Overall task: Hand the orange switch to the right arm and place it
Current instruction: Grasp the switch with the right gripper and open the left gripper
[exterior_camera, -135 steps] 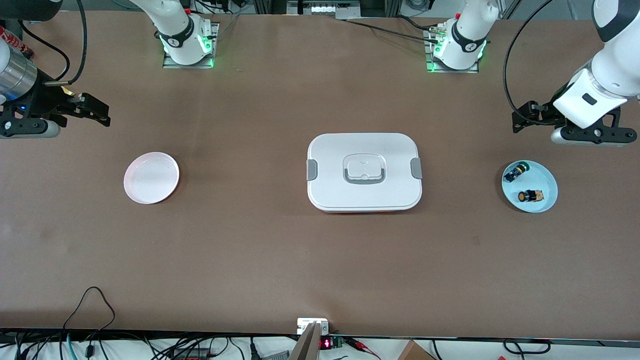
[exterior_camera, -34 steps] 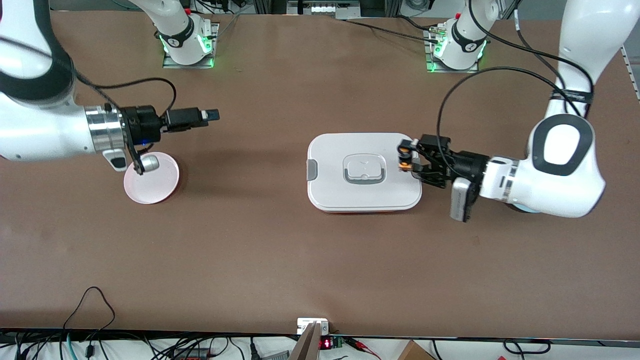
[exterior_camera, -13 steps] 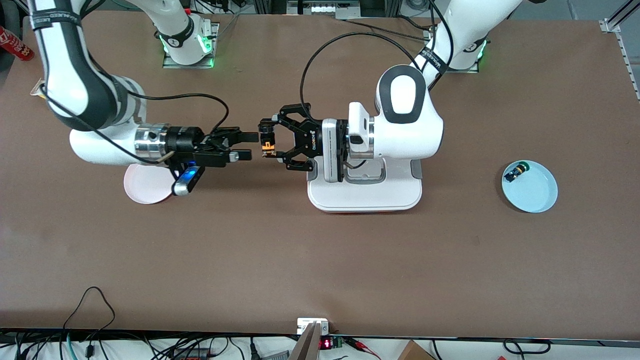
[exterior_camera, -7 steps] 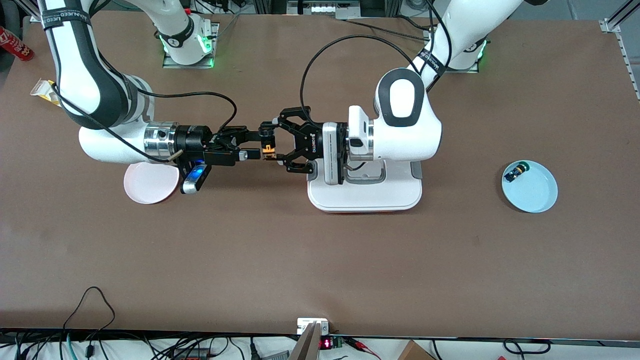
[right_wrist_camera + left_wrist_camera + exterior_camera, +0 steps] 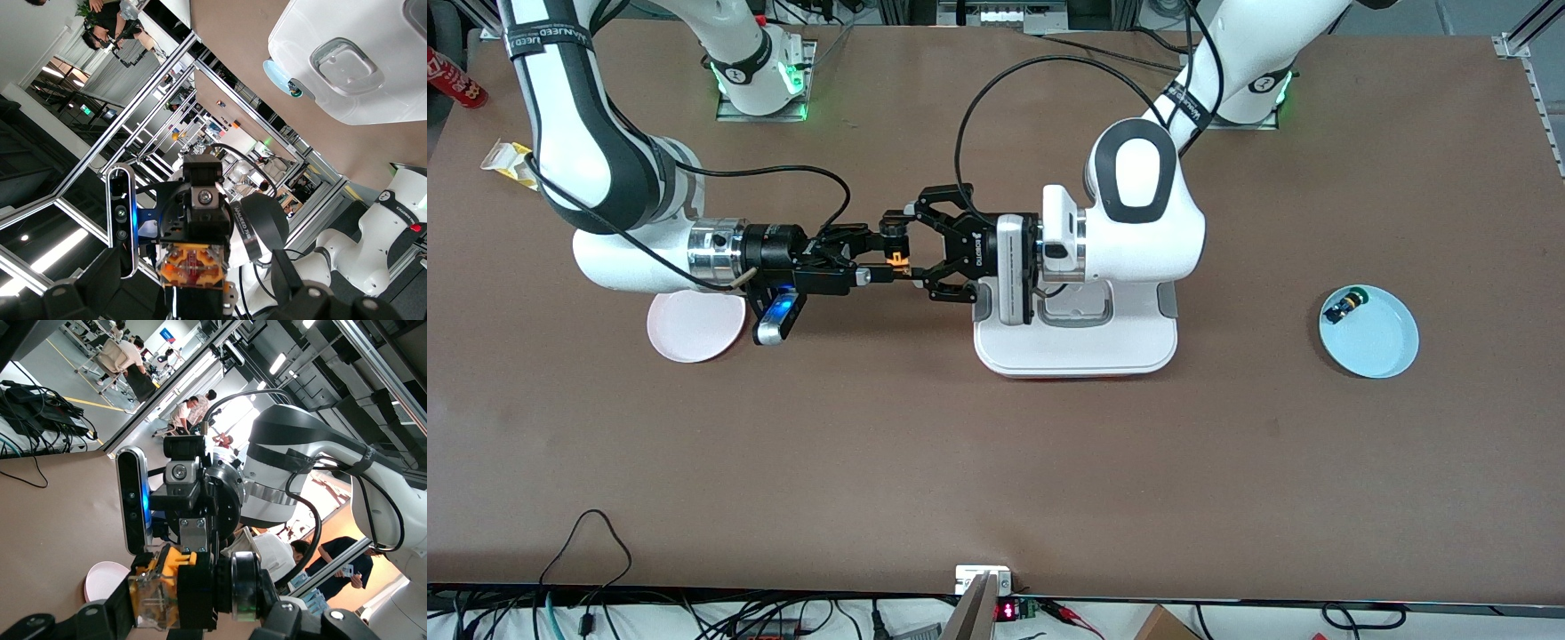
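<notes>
Between the right gripper's (image 5: 879, 258) spread jaws sat the orange switch (image 5: 896, 260); the left gripper (image 5: 903, 253) blocked straight ahead, bare table (image 5: 889, 427) lay beneath.

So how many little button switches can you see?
2. The orange switch is up in the air, pinched in the left pincer. The green-capped switch lies on the blue plate.

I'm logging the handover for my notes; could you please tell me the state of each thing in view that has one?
Orange switch: held in the air, off the table.
Left gripper: shut on the orange switch.
Right gripper: open, fingers either side of the switch.
White lidded box: closed.
Pink plate: empty.
Blue plate: holds the green-capped switch.
</notes>
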You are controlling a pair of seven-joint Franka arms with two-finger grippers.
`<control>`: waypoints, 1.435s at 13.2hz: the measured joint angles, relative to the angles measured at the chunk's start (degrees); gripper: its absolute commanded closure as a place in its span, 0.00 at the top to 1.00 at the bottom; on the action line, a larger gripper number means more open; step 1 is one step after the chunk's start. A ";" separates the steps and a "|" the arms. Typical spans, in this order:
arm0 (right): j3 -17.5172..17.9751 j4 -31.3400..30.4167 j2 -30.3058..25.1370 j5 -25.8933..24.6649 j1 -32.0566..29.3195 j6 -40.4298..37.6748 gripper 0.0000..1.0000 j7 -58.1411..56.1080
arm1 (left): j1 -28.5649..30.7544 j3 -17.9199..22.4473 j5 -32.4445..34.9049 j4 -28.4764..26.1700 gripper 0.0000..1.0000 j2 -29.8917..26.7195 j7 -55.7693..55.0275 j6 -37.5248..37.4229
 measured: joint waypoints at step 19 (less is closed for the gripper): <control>-0.30 0.20 0.49 0.10 -1.58 -4.01 0.16 -7.97 | -1.33 0.13 -2.01 0.34 1.00 0.00 1.38 1.97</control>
